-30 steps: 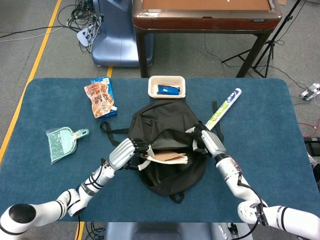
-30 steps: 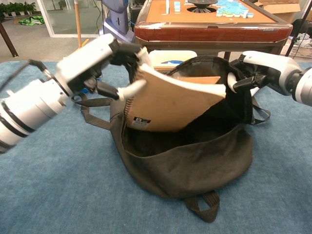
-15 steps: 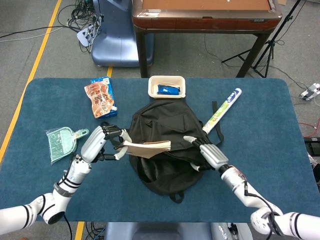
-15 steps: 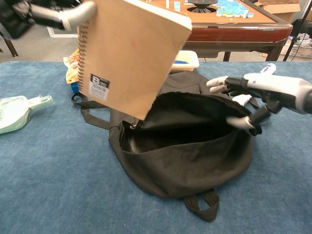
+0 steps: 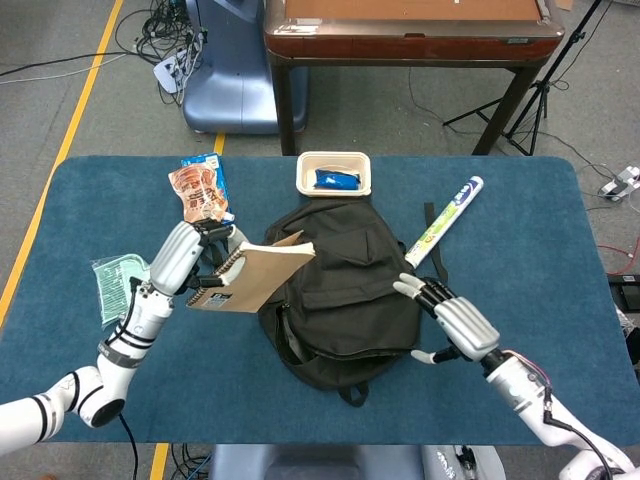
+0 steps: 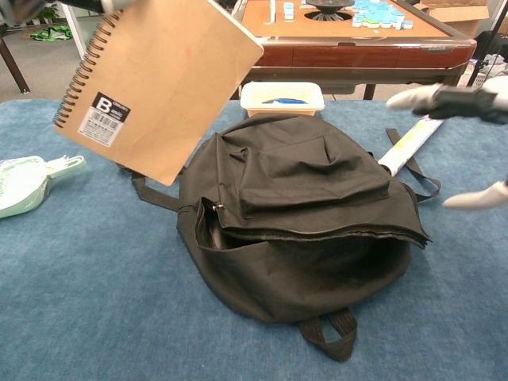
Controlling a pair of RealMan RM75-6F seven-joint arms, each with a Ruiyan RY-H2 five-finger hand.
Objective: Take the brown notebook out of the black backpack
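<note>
The left hand [image 5: 185, 255] grips the brown notebook [image 5: 250, 276] by its spiral edge, holding it tilted in the air just left of the black backpack [image 5: 345, 290], clear of the bag. The right hand [image 5: 450, 322] hovers near the backpack's right side, fingers spread, holding nothing. The backpack lies slumped on the blue table [image 5: 520, 240].

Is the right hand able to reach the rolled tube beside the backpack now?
Probably yes: the right hand is open and holds nothing, and the rolled tube lies uncovered on the table just beyond it, with nothing between them.
</note>
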